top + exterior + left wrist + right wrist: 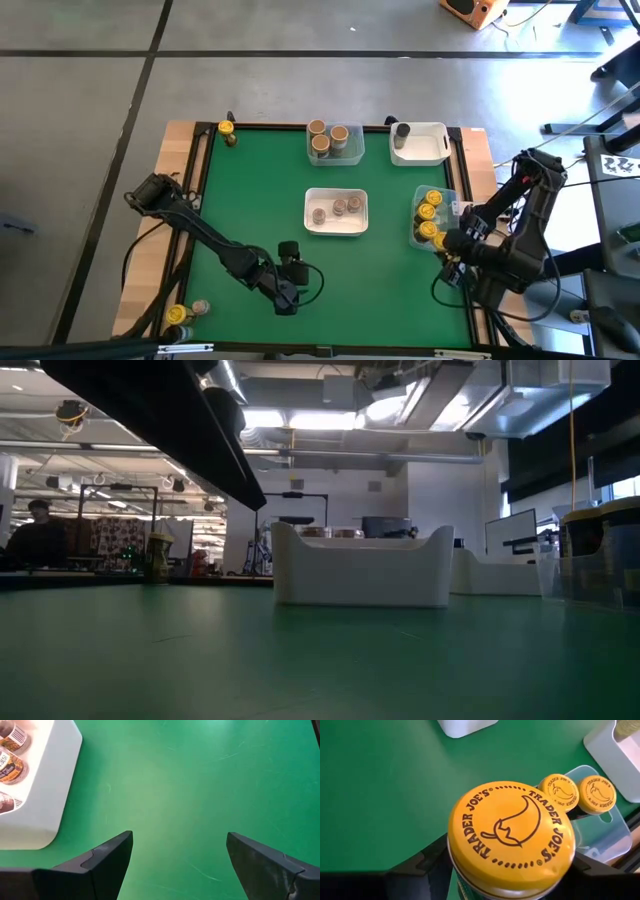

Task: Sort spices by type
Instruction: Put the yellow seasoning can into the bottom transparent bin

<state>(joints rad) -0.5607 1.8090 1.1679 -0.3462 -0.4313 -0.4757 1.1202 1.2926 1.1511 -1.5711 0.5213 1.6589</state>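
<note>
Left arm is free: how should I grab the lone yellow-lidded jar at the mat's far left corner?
Take the yellow-lidded jar by its round sides just under the lid, descending from above: it appears upright, with nothing close beside it. The open left end effector suits; the right end effector holds another jar.

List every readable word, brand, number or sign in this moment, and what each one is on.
"TRADER JOE'S", circling a chili pepper drawing: yellow lid of the jar in the right pincer.
"TRADER JOE'S": each of the two smaller yellow lids in the clear tray.
Labels on the jars in the white tray: too blurred to read.
</note>
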